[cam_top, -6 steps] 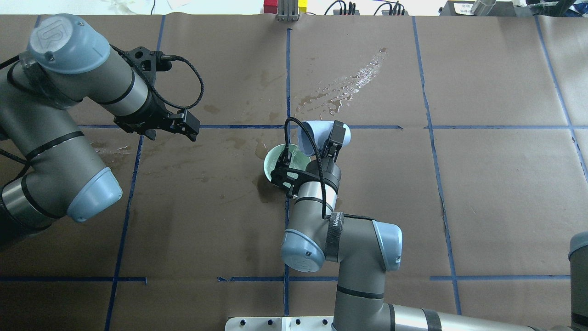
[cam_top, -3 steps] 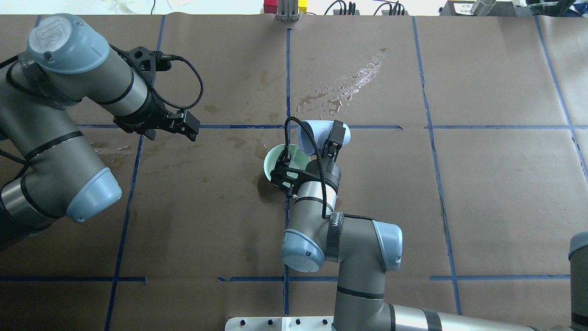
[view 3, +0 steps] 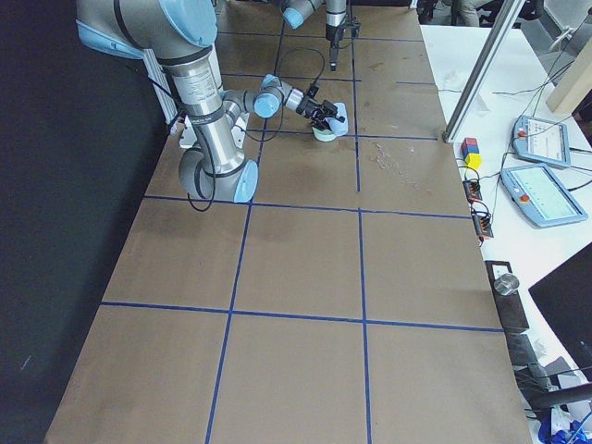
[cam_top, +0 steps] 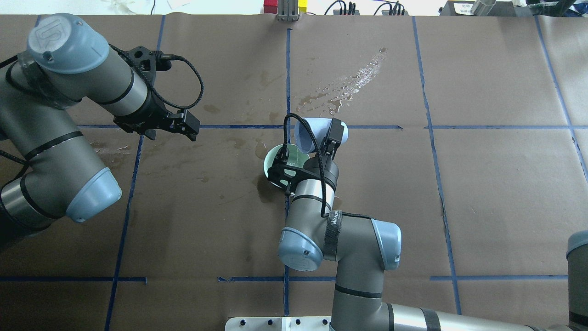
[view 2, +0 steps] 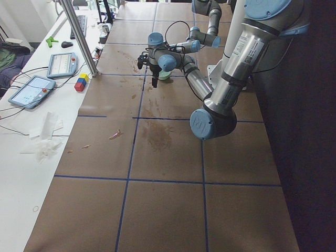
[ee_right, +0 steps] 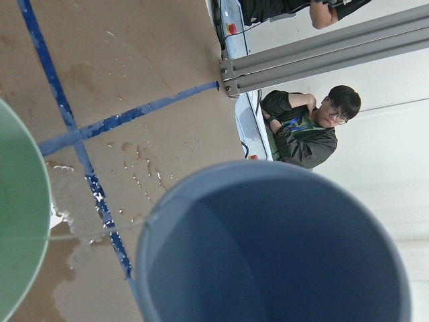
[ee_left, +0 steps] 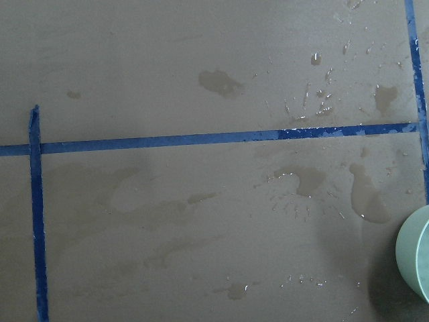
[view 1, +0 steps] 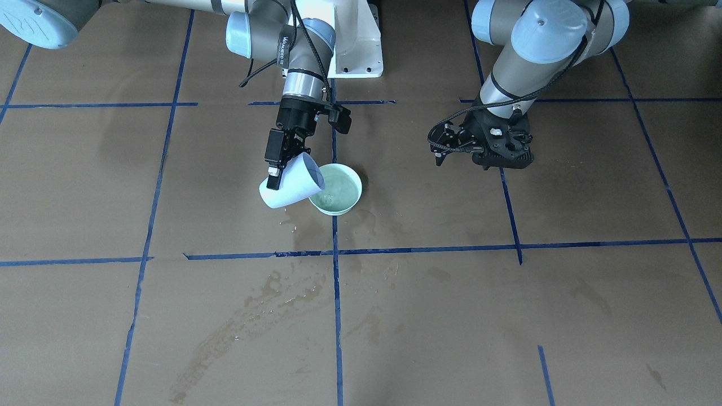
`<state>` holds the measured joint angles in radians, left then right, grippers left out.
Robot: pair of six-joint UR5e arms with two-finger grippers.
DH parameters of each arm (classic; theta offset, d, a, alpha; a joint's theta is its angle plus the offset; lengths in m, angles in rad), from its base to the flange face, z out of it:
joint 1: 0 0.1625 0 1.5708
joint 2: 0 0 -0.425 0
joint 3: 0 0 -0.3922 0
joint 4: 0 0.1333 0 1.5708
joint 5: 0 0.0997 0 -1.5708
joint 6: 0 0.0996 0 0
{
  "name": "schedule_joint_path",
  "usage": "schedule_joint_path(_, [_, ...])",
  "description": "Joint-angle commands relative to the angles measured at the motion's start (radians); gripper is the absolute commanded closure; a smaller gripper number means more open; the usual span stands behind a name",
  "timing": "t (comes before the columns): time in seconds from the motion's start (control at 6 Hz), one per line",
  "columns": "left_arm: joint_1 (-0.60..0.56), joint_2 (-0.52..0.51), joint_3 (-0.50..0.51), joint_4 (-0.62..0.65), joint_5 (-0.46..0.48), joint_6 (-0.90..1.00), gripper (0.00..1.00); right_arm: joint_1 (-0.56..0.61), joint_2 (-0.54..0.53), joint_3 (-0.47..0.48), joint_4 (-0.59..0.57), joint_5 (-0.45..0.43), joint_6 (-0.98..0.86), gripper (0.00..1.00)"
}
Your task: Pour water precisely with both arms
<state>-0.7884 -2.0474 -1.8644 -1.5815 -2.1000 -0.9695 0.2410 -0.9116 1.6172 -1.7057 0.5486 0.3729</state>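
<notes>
My right gripper is shut on a pale blue cup, held tilted with its mouth over a pale green bowl near the table's middle. A little water shows as a faint sheen inside the bowl. In the right wrist view the cup fills the lower right of the frame and looks empty, with the bowl's rim at the left. My left gripper hovers open and empty well to the bowl's left. Only the bowl's edge shows in the left wrist view.
Spilled water streaks the brown paper beyond the bowl, and damp stains lie around it. Blue tape lines cross the table. A metal post with coloured blocks stands at the far edge. A seated person is beyond it.
The right arm has shifted slightly left and the cup has edged a little further over the bowl. The left arm has not moved.
</notes>
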Motion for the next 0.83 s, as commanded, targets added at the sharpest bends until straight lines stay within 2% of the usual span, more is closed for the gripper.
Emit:
schedule_joint_path(0.0, [0.0, 0.0, -0.002, 0.0, 0.0, 0.0, 0.0, 0.01, 0.004, 0.047, 0.001, 0.017, 0.01, 1.0])
schedule_joint_path(0.17, [0.0, 0.001, -0.002, 0.0, 0.0, 0.0, 0.0, 0.026, -0.001, 0.103, 0.003, 0.074, 0.024, 1.0])
schedule_joint_path(0.5, [0.0, 0.0, -0.002, 0.0, 0.0, 0.0, 0.0, 0.037, -0.012, 0.128, 0.004, 0.125, 0.22, 1.0])
schedule_joint_path(0.67, [0.0, 0.001, -0.002, 0.0, 0.0, 0.0, 0.0, 0.069, -0.024, 0.18, 0.004, 0.234, 0.377, 1.0])
